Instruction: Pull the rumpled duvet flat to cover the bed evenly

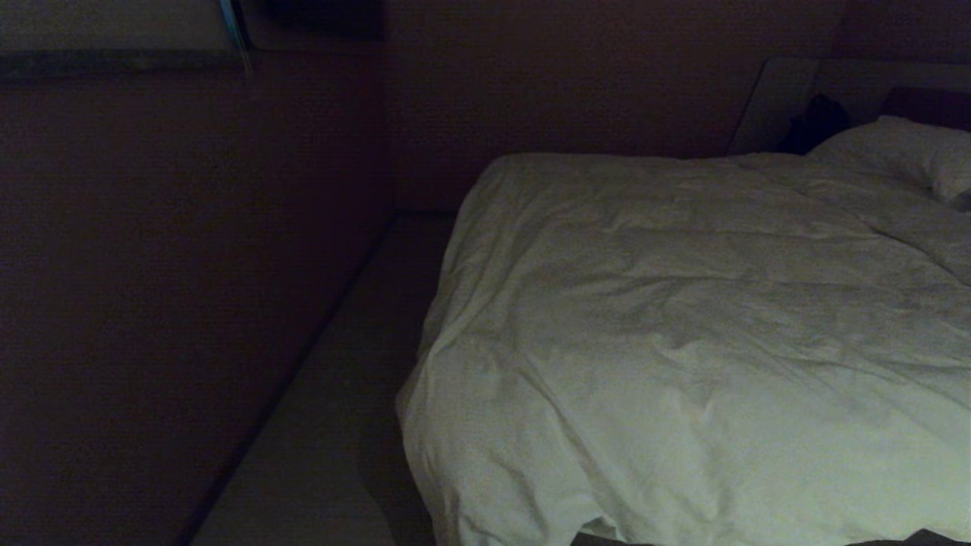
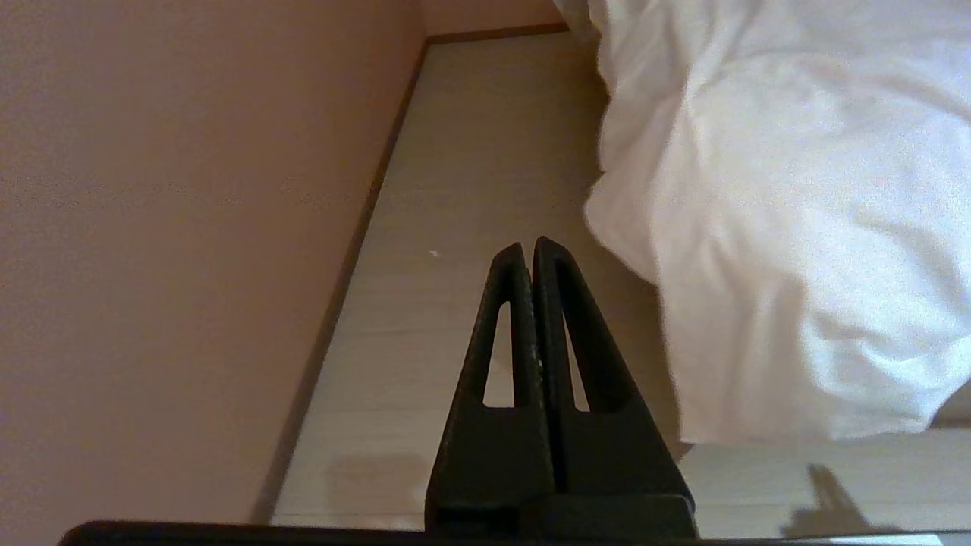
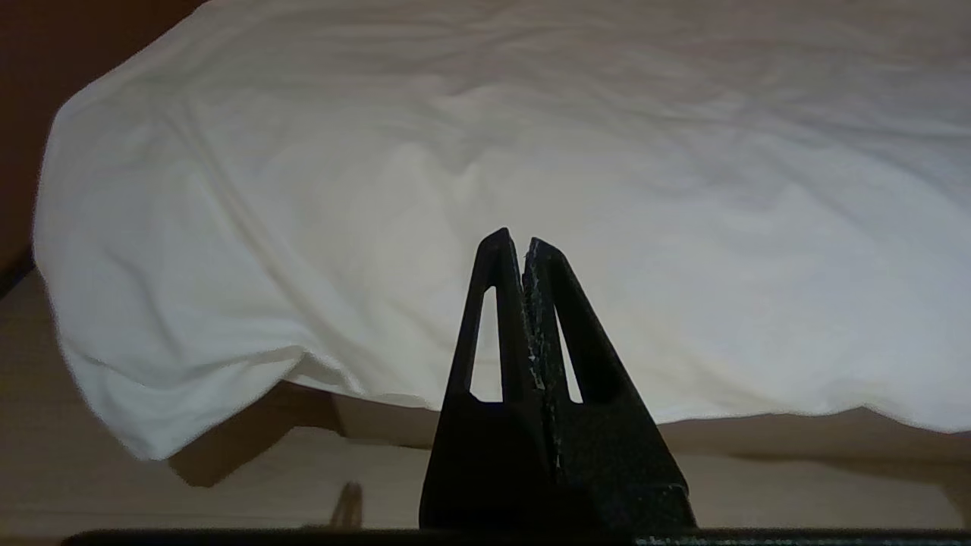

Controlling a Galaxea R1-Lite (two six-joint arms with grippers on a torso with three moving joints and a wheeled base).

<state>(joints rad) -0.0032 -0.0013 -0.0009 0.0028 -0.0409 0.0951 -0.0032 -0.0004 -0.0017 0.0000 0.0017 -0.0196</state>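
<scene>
Left gripper (image 2: 529, 248) closed, holding nothing; right gripper (image 3: 516, 241) likewise closed, holding nothing.

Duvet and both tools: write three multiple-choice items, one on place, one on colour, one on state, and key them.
1. In the head view, where is the floor strip relative to the duvet?
A. left
B. right
C. on top

2. What colour is the duvet?
A. blue
B. white
C. red

3. How do the left tool and right tool stand?
A. both wide open
B. both shut, empty
C. both gripping the duvet

Key: 1 A, the floor runs between wall and bed. 2 B, both wrist views show white cloth. 3 B, fingers meet with nothing between.
</scene>
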